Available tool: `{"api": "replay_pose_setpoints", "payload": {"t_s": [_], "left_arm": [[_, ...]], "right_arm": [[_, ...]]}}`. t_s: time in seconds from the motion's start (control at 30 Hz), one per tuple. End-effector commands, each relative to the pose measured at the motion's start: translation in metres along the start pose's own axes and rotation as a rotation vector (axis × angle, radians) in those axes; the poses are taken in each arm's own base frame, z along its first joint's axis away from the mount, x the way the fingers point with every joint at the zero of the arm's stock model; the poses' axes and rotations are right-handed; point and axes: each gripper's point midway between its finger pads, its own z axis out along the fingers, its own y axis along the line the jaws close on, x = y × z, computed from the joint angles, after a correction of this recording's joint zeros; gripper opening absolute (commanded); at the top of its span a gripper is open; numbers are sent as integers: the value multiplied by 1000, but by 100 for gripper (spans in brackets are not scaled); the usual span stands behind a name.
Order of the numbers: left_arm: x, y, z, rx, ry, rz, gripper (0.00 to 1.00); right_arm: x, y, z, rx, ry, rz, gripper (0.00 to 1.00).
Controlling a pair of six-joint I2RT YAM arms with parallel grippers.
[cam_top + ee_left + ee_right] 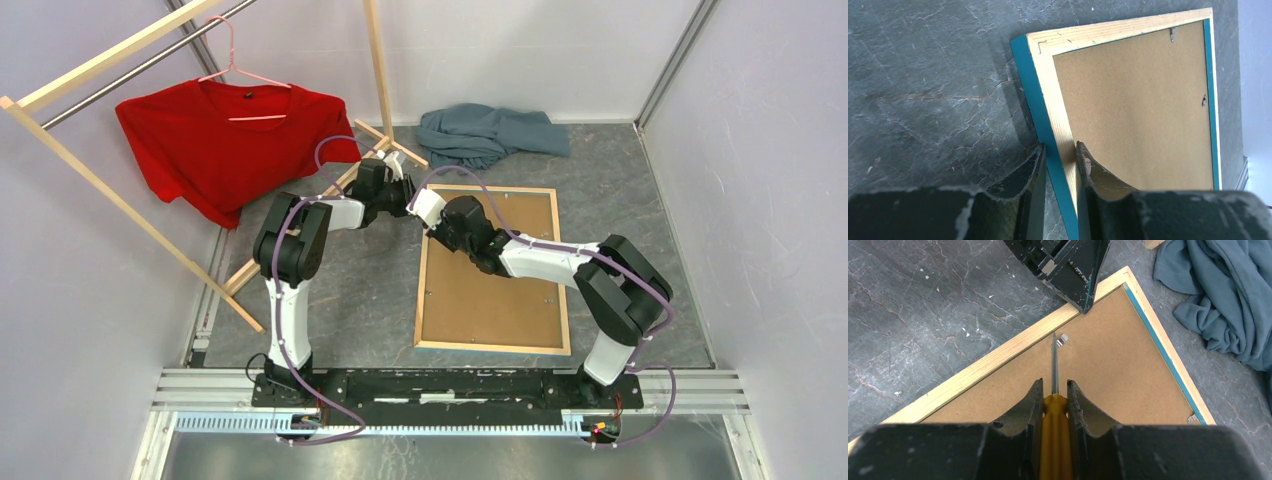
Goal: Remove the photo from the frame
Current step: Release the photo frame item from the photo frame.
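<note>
Right hand point(1054, 385): clenched on a screwdriver point(1054, 440), with a smooth yellow handle and a thin steel blade pointing forward.
Blade tip: right by a small shiny metal tab point(1062, 339) at the board's edge. Touching or not, can't tell.
Left hand point(1060, 150): scuffed black fingers grasping the frame point(1045, 45) by its rail, one outside, one inside.
Frame: thin rectangle, face down on the bench point(923, 75), pale grainy wood back, blue outer edge.
Backing board point(1133, 100): plain brown, matte, fills the frame.
Photo: hidden beneath the board.
Arms: both reach in, wrists meeting over the frame's far-left corner.
Bench: grey, marbled, veined.
</note>
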Motion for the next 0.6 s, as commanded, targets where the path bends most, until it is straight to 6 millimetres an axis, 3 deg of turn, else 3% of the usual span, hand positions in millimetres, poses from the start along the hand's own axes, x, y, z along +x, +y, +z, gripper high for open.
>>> {"api": "replay_pose_setpoints", "payload": {"t_s": [0.0,0.57], "left_arm": [[43,21,5,-61,122,-90,21],[42,19,3,-56,119,-88,21]], "right_arm": [[-7,-12,3,54,-18,1,0],[-8,-21,-2,85,3,-26,0]]}}
